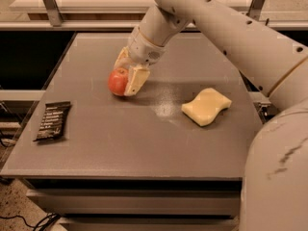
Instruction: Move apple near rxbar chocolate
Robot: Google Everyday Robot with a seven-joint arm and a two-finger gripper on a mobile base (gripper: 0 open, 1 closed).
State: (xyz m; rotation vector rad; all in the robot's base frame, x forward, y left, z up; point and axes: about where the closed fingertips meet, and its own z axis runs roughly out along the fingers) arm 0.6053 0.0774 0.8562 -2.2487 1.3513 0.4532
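In the camera view, the gripper (pixel 124 79) sits low over the left-centre part of the grey table (pixel 144 143), at the end of the white arm (pixel 216 23) that reaches down from the upper right. Its two cream-coloured fingers (pixel 135 80) are pinched on the apple (pixel 117 83): one finger lies against the apple's right side and reaches down toward the tabletop, while the other shows behind and above the fruit, so the apple is held between them. The apple is round and red-orange, and its underside is at or very close to the table surface; whether it actually touches cannot be told. The rxbar chocolate (pixel 53 121) lies flat near the table's left edge, toward the front. It is a black wrapper with lines of white text, its long side running roughly front to back with a slight tilt. It is well apart from the apple, which is further back and to the right of it, with bare tabletop between the two. A pale yellow wavy sponge (pixel 206 106) lies flat on the right side of the table, apart from both the gripper and the apple. The robot's white body (pixel 276 177) fills the lower right corner, in front of the table's right edge
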